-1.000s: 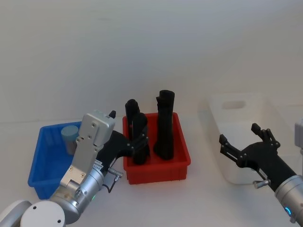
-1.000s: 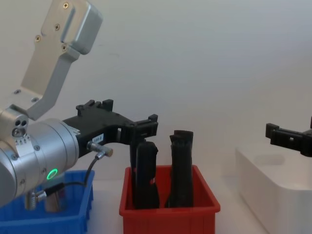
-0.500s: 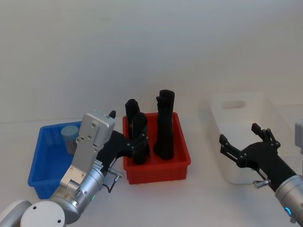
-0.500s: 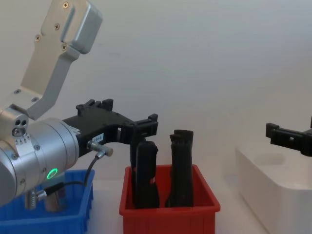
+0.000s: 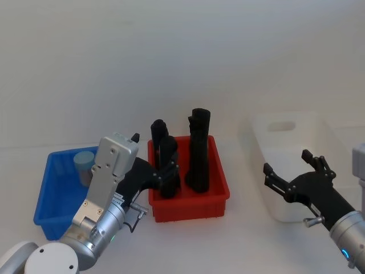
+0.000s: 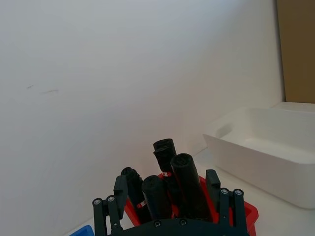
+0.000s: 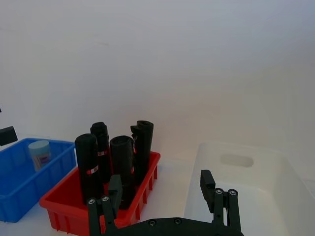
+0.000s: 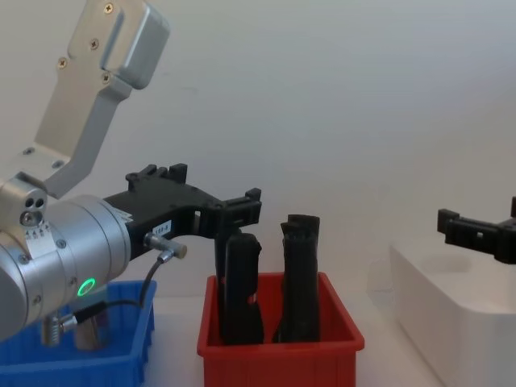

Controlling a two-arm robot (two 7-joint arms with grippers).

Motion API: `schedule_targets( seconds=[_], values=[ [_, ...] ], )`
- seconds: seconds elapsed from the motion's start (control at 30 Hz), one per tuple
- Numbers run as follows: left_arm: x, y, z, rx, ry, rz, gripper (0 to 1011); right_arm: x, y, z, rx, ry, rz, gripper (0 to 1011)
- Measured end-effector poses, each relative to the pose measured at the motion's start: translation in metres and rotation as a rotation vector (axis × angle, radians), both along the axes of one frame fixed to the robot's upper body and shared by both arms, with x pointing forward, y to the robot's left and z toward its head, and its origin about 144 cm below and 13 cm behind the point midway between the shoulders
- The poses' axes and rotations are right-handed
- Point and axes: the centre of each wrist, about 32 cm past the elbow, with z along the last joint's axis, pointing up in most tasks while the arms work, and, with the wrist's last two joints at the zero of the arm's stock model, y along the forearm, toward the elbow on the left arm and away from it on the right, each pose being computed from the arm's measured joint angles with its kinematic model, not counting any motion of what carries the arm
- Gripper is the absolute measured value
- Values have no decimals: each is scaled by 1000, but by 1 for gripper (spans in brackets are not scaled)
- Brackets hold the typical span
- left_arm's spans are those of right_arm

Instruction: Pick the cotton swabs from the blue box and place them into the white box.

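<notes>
One cotton swabs jar (image 5: 84, 166), clear with a pale lid, stands at the back of the blue box (image 5: 50, 206) on the left; it also shows as the jar (image 7: 39, 153) in the right wrist view. My left gripper (image 5: 154, 154) hovers open between the blue box and the red bin, apart from the jar, its fingers (image 6: 120, 189) spread in front of the black bars. The white box (image 5: 317, 149) sits at the right and looks bare inside. My right gripper (image 5: 288, 162) is open just in front of the white box's left wall, holding nothing.
A red bin (image 5: 217, 200) stands in the middle between the two boxes and holds four tall black bars (image 5: 199, 150). They rise well above its rim. A plain white wall lies behind, and open table lies in front of the bins.
My right gripper has dipped very slightly. The left arm, the jar and the boxes have not moved.
</notes>
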Motion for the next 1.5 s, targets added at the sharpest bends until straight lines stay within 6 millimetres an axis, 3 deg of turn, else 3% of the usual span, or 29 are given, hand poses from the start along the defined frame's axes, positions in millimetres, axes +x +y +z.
schedule_targets(
  seconds=[0.33, 0.9, 1.5],
  values=[
    [0, 0, 0, 0, 0, 0, 1004, 17, 0, -7, -19, 19, 9, 1001],
    [0, 0, 0, 0, 0, 0, 1004, 71, 7, -22, -47, 54, 75, 1002],
    [0, 0, 0, 0, 0, 0, 1004, 116, 20, -34, -70, 81, 178, 1002]
  ],
)
